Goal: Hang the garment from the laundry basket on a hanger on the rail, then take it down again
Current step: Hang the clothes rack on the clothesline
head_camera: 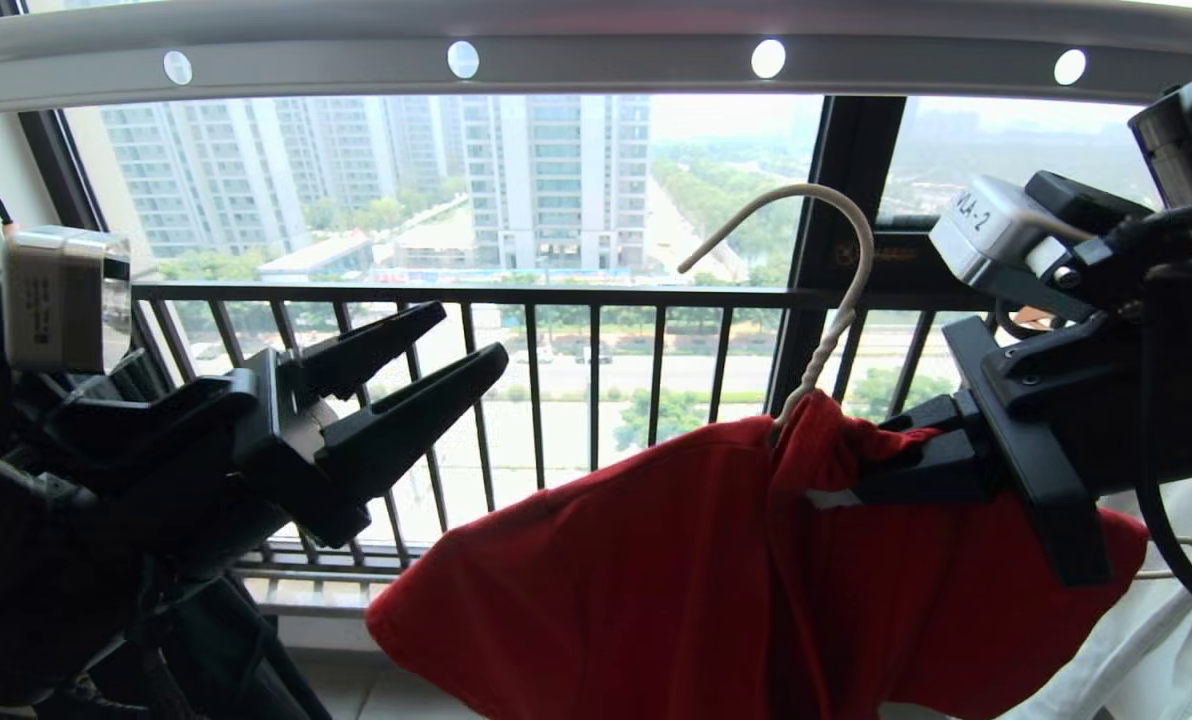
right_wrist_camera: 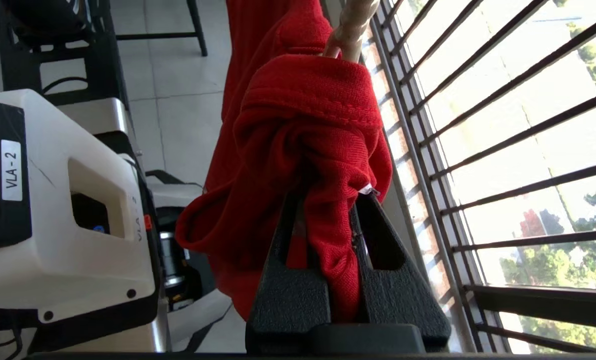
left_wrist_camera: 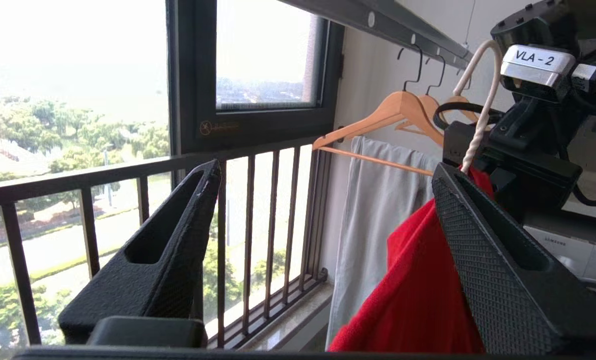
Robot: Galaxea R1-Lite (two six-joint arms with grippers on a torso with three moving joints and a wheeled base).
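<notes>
Your right gripper (head_camera: pixel 881 470) is clamped on the bunched collar of the red shirt (head_camera: pixel 656 570); the right wrist view shows the fabric pinched between both jaws, just under the neck of the hanger (head_camera: pixel 816 290). Your left gripper (head_camera: pixel 406 385) stands wide apart and empty, off to the left of the shirt, not touching it.

The shirt is carried in the air on the hanger, well below the rail (head_camera: pixel 596 50), with the black railing (head_camera: pixel 556 295) behind it. The hook is free and points up and left, not over anything.

Judged step: lifting the loaded hanger to the rail. Raise the hook clear above the rail before you bring it across, and keep the clamp firm until the hook seats. Keep the left gripper clear of the cloth unless the hanger swings.

The shirt is plain red here, crumpled at the neck, draped unevenly. Wooden hangers (left_wrist_camera: pixel 398 112) and a pale grey garment (left_wrist_camera: pixel 373 200) hang farther along.
</notes>
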